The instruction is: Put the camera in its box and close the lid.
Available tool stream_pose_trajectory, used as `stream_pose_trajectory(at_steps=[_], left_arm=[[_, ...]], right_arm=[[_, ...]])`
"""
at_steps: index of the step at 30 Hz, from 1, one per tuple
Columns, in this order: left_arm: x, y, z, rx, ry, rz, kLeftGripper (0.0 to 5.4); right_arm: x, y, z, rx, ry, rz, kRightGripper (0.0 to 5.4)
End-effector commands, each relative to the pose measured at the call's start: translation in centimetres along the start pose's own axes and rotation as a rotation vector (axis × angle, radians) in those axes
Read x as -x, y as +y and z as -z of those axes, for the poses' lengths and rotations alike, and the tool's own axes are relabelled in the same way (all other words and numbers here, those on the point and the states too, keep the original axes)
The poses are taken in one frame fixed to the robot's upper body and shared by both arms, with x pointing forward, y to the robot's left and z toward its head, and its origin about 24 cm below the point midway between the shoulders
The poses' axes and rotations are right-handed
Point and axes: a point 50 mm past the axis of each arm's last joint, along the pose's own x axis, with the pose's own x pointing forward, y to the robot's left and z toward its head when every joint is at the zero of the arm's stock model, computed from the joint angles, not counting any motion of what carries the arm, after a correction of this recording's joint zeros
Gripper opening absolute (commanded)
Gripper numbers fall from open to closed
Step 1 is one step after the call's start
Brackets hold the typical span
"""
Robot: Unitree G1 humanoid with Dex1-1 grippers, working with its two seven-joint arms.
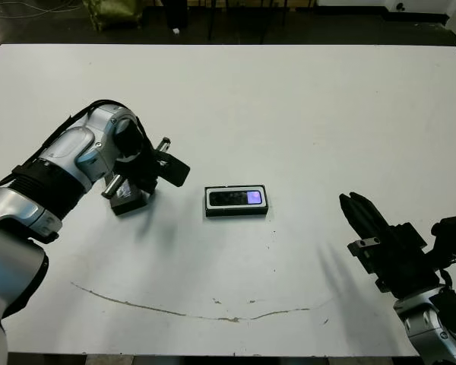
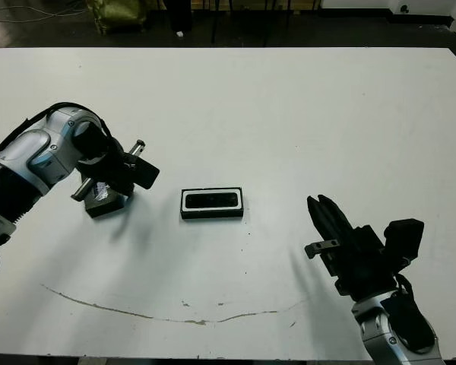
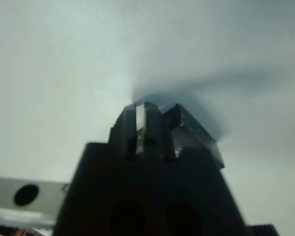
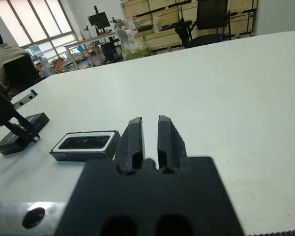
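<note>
The box, a shallow black tray with a white lining, lies flat at the table's middle. The camera rests inside it, its purple patch facing up. To the box's left the lid, a black block, sits on the table under my left gripper, which points down and is shut on nothing. In the left wrist view the gripper is blurred, with a shiny strip between its fingers. My right gripper hovers at the front right, shut and holding nothing, pointing past the box's right to the table's far side.
A thin dark scuff line runs along the table's front part. Beyond the far edge is a dark floor with chair legs. In the right wrist view a seated person and desks show far behind the table.
</note>
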Motion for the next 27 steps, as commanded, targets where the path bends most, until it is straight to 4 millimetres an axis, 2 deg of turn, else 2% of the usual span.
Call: stream_pose_trajectory(at_steps=[1,11,17,20,24,27], left_arm=[[-0.5,-1.3,0.9,0.022,0.012,0.049,0.00],[-0.7,-3.6,2.0,-0.020,0.079,0.131,0.00],[-1.1,-3.9,1.9,-0.025,0.066,0.140,0.00],[-0.3,-3.4,1.0,-0.022,-0.008,0.040,0.00],[2.0,-2.8,-1.0,-0.029,-0.190,-0.143,0.00],[2.9,-2.7,-1.8,0.059,-0.328,-0.236,0.00]], right_arm=[[0.3,-0.3,0.4,-0.012,0.030,0.017,0.03],[0.4,-0.1,0.3,-0.003,0.036,0.014,0.03],[0.3,0.1,0.3,-0.034,0.030,-0.008,0.03],[0.3,0.1,0.3,-0.030,0.038,-0.014,0.03],[0.2,0.2,0.4,-0.034,0.036,-0.026,0.03],[0.1,0.1,0.7,-0.051,0.037,-0.030,0.03]])
